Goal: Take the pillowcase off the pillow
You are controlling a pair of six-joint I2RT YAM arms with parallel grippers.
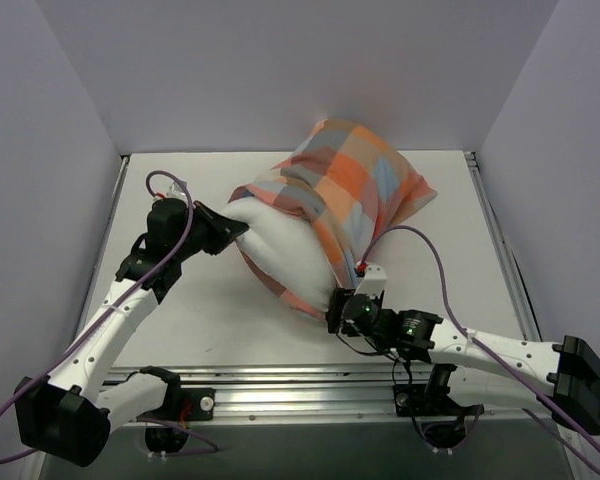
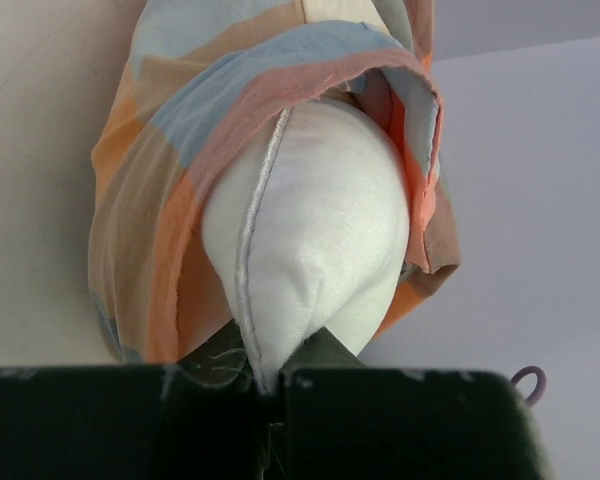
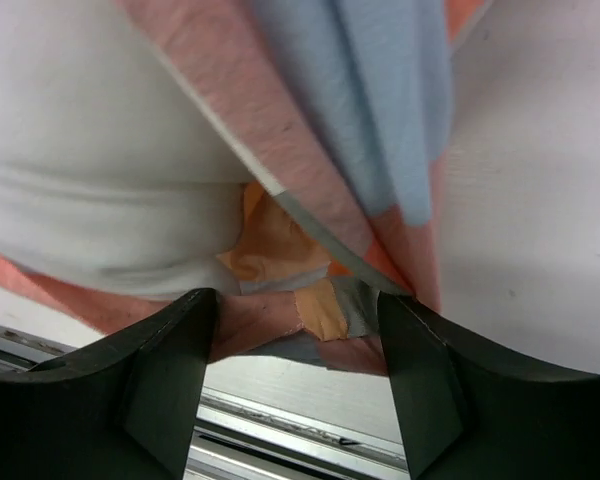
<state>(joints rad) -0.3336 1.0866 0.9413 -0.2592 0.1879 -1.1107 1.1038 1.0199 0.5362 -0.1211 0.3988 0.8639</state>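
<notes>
The white pillow [image 1: 280,245] lies across the table with its near-left half bared. The checked orange, blue and peach pillowcase [image 1: 350,190] still covers its far-right half and hangs down its near side. My left gripper [image 1: 232,226] is shut on the pillow's left corner; in the left wrist view the seamed corner [image 2: 280,290] runs into the closed jaws [image 2: 270,395]. My right gripper [image 1: 337,312] is open at the pillowcase's near hem; in the right wrist view the folded hem [image 3: 310,315] lies between the spread fingers, gripper midpoint [image 3: 298,335].
Metal rails [image 1: 300,385] run along the table's near edge just below the right gripper, and also show in the right wrist view [image 3: 280,420]. White walls [image 1: 70,130] enclose the table at left, back and right. A purple cable [image 1: 420,240] loops over the right arm.
</notes>
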